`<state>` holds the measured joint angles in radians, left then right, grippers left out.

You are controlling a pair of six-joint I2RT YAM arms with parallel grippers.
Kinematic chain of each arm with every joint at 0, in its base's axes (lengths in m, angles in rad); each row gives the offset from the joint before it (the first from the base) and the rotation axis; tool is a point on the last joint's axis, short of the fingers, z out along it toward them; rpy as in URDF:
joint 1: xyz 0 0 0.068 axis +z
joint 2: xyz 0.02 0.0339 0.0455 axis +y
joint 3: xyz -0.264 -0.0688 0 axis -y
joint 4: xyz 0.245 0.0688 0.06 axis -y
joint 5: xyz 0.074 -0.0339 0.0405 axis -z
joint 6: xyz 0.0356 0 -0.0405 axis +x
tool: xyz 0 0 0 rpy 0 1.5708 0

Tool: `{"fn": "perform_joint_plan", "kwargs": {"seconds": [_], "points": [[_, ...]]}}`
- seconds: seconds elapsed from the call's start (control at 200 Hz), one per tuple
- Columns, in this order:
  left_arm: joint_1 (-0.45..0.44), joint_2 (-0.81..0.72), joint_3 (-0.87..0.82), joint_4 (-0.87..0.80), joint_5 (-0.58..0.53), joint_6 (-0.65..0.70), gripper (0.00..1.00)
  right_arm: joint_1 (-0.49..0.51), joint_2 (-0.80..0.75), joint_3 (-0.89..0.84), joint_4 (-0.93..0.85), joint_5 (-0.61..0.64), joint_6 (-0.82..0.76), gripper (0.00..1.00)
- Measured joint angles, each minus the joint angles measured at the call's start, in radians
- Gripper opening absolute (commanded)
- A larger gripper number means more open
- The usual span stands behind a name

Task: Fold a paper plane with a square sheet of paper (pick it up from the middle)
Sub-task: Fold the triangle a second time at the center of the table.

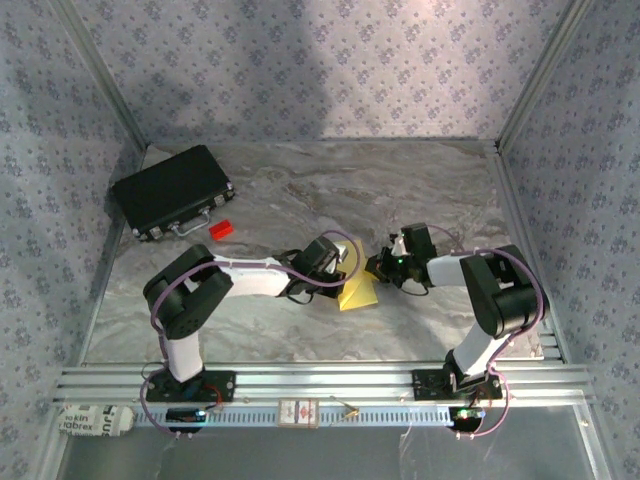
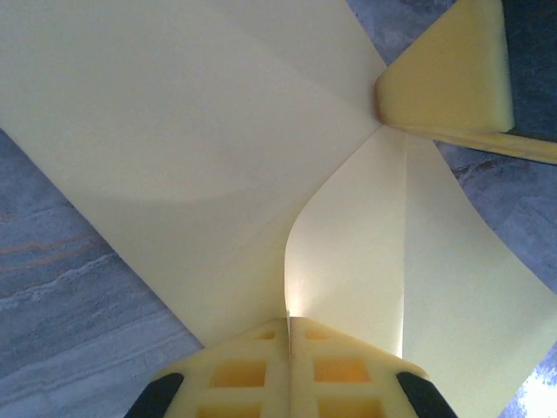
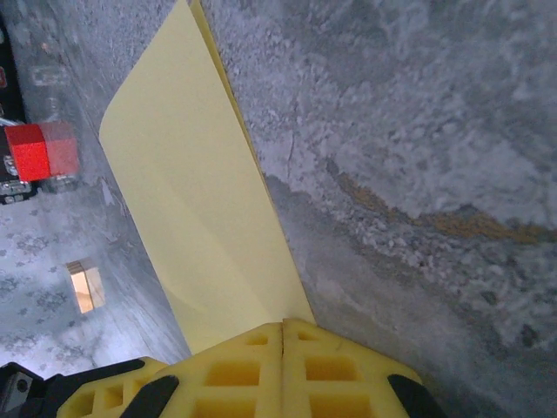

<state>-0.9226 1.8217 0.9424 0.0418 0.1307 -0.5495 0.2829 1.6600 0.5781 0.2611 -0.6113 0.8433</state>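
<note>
Both shut tight, my left gripper (image 2: 288,324) and right gripper (image 3: 283,327) each pinch the square sheet of paper (image 1: 358,294) at mid-frame of the top view, so uneven pulling between them could tear it or skew the fold.

A crumpled white packet (image 1: 93,418) lying at the near left corner in the top view bears dark printed letters in two lines. They look like "skin" above "labrex", though the print is small and partly creased, so the reading is unsure. A small pale rectangular tag (image 1: 298,411) on the ribbed aluminium rail (image 1: 340,380) at the near edge carries a reddish mark and fine print, too small to read
</note>
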Motion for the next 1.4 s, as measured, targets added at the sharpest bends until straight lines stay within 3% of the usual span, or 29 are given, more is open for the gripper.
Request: {"fn": "perform_joint_plan", "kwargs": {"seconds": [0.39, 0.74, 1.069, 1.229, 1.309, 1.399], "points": [[0.003, 0.000, 0.000, -0.001, 0.006, 0.003, 0.00, 0.011, -0.088, 0.016, -0.054, -0.010, -0.006, 0.00], [0.006, 0.000, 0.000, -0.001, 0.013, 0.003, 0.00, 0.091, -0.086, 0.013, -0.046, -0.039, -0.005, 0.00], [0.006, 0.000, 0.000, -0.003, 0.013, 0.003, 0.01, 0.092, -0.010, -0.029, 0.009, -0.048, -0.006, 0.00], [0.006, 0.000, 0.000, -0.003, 0.016, 0.005, 0.11, 0.090, -0.010, -0.044, 0.040, -0.052, -0.009, 0.00], [0.006, -0.001, 0.000, -0.004, 0.020, 0.005, 0.24, 0.090, -0.010, -0.051, 0.056, -0.052, -0.007, 0.00], [0.007, -0.019, 0.000, -0.017, 0.024, -0.005, 0.31, 0.090, -0.011, -0.057, 0.069, -0.051, -0.001, 0.00]]}}
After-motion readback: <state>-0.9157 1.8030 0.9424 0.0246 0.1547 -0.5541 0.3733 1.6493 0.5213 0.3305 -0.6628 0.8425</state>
